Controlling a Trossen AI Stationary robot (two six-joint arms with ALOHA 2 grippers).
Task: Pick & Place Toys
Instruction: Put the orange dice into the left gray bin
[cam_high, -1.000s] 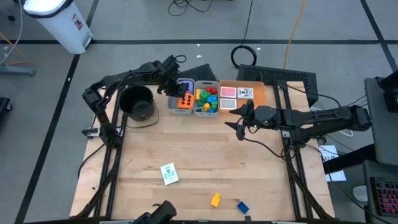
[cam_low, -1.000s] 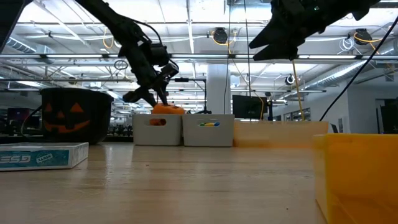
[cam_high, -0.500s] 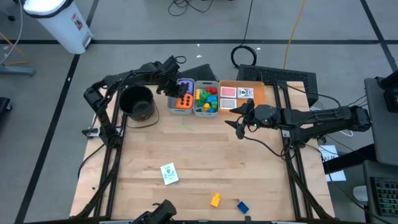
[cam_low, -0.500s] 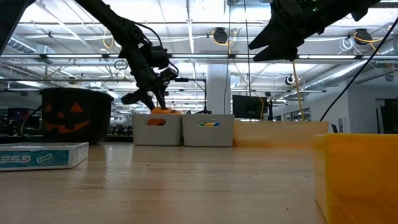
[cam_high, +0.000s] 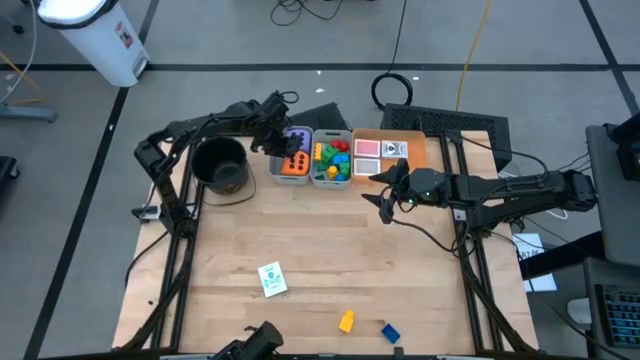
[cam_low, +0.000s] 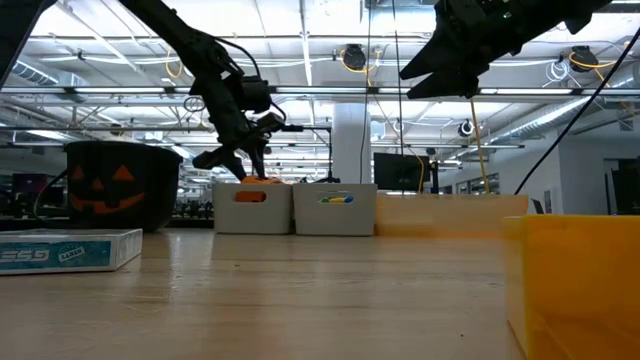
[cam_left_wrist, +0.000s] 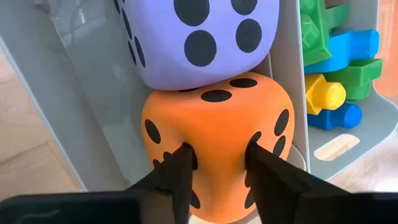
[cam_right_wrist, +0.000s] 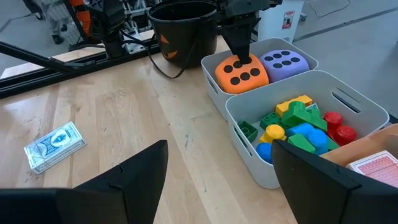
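Lowered since a second ago, the orange die (cam_left_wrist: 214, 146) now sits in the grey bin (cam_high: 290, 175), tabletop's 12 o'clock; left tool (cam_left_wrist: 217, 163) pinches it, apparently letting go. Right tool (cam_right_wrist: 217, 168) waits open.

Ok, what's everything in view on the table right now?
orange dotted foam die: one, orange, left grey plastic bin
purple dotted foam die: one, purple, same bin, behind the orange one
small plastic bricks: a heap, mixed colours, right grey plastic bin
picture cards: several, red and white, on flat orange tray
black pumpkin bucket: one, left of the bins
boxed card deck: one, blue-white, front left
loose yellow brick, loose blue brick: one each, front edge
left end effector: at the orange die
right end effector: open, in front of the tray
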